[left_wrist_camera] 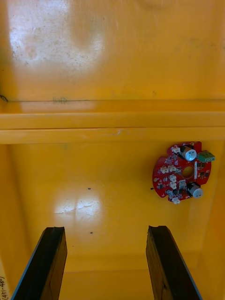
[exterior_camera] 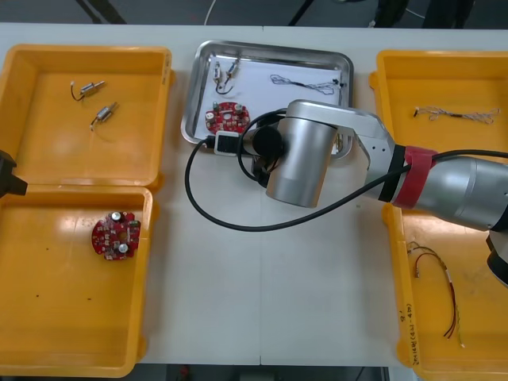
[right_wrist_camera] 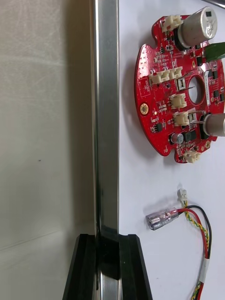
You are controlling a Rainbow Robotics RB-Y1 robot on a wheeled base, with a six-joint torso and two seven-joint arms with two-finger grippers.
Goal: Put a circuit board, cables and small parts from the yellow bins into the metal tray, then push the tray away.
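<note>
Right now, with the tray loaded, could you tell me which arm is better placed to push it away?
The right: the right gripper is shut on the near rim of the metal tray. The left gripper hangs open over a yellow bin, away from it.

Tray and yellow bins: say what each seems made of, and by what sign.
Tray: likely metal, shiny; the rim clamped in the right pincer mirrors light; floor white. Yellow bins: probably glossy moulded plastic, with soft highlights by the left pincer.
</note>
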